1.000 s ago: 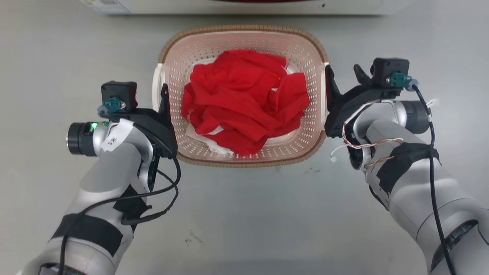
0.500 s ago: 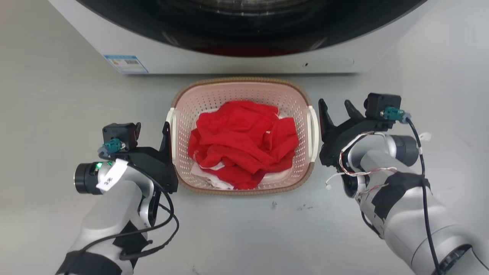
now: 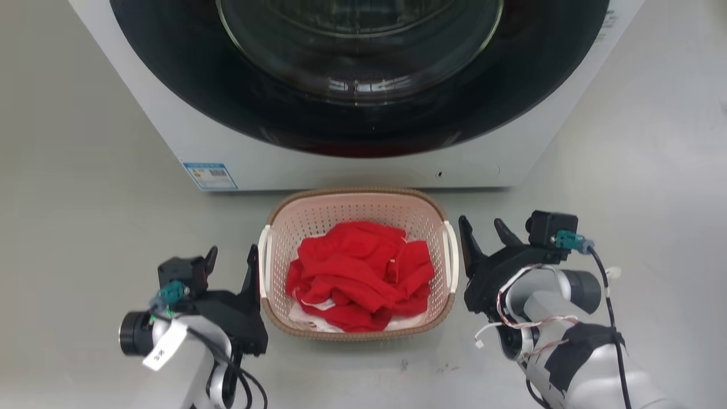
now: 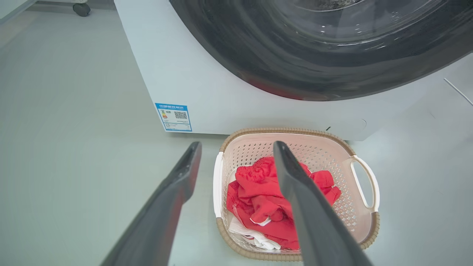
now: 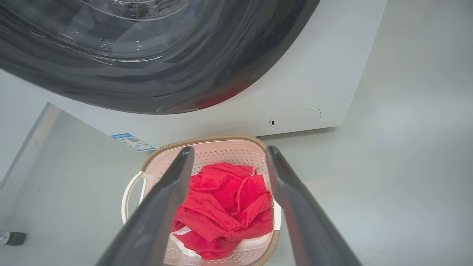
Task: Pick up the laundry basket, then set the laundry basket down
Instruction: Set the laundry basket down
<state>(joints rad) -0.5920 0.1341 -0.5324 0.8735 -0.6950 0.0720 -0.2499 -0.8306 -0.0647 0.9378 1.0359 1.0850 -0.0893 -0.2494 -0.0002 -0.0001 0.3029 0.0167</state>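
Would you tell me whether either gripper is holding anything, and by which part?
Nothing is held: the left gripper and right gripper are both open, one on each side of the laundry basket.

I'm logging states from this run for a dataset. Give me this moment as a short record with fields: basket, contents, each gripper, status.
basket: laundry basket upright on the floor, just in front of the washing machine
contents: red clothes over some white cloth
left gripper: open, beside the basket's left handle, holding nothing
right gripper: open, beside the right handle, with a gap between them
status: basket on the floor, gripped by neither arm
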